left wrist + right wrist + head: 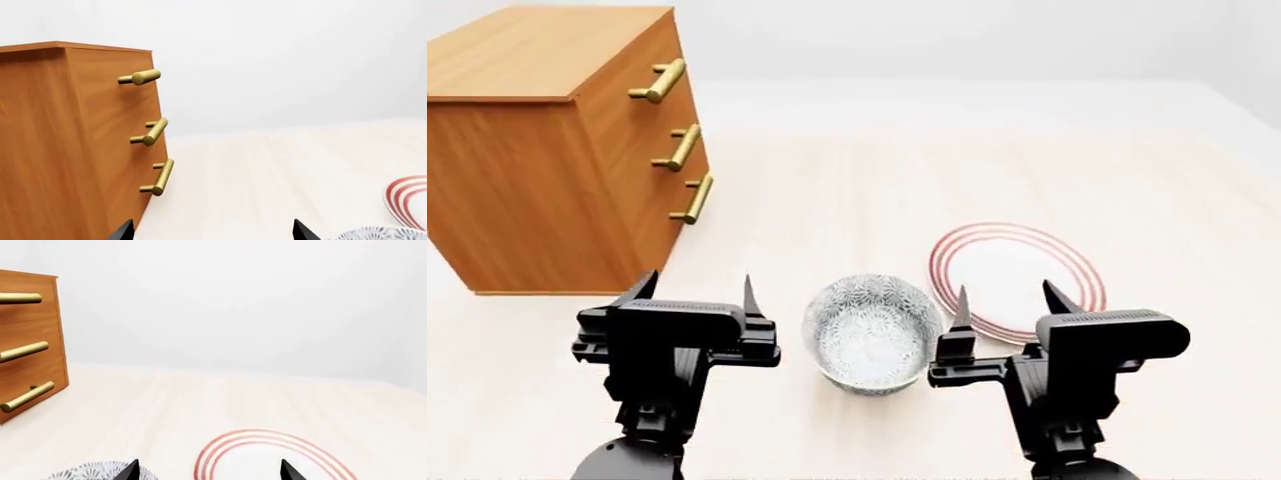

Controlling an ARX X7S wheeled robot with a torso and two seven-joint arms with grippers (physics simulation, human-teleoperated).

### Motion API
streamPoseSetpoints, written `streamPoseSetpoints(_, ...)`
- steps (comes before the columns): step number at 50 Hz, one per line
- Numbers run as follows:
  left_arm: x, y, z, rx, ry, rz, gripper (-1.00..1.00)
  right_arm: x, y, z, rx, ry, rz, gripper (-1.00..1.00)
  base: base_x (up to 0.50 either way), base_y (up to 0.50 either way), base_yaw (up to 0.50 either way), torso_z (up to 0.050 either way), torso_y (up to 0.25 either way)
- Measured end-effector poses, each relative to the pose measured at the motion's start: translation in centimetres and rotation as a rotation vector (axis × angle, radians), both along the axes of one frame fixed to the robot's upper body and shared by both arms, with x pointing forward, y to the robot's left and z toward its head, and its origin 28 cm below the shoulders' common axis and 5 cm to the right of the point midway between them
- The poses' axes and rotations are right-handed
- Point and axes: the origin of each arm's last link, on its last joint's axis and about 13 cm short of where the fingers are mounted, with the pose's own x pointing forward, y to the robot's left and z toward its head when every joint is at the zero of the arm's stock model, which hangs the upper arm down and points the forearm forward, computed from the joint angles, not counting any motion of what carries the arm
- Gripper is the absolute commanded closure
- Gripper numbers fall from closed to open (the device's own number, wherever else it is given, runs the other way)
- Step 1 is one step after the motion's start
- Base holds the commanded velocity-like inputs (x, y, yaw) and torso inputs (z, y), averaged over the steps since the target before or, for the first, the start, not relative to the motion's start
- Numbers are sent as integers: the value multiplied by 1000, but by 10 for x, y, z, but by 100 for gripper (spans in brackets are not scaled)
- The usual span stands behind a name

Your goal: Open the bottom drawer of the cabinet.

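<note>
The orange-brown cabinet (547, 150) stands at the far left of the table, with three stacked drawers, all closed. The bottom drawer (675, 226) has a brass bar handle (694, 199); it also shows in the left wrist view (160, 177) and the right wrist view (27, 396). My left gripper (694, 290) is open and empty, hovering in front of the cabinet's near corner, well short of the handle. My right gripper (1005, 298) is open and empty over the near edge of the plate.
A patterned grey-white bowl (872, 333) sits between my two grippers. A white plate with red rings (1017, 275) lies to its right. The pale wood table (868, 180) stretches beyond them.
</note>
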Motion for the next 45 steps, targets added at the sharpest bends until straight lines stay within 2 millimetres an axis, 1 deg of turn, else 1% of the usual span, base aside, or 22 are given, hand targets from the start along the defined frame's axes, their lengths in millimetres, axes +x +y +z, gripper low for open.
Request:
streamPoseSetpoints(31,3,2,-6,10,17,14,-100,1,0,-2,-7,-1,5,-100,500,0,0,0,0)
streamPoseSetpoints(45,5,4,-5,-1,41,15,-100,2,1,-2,-10,-10,13,-100,0,0,0,0,0)
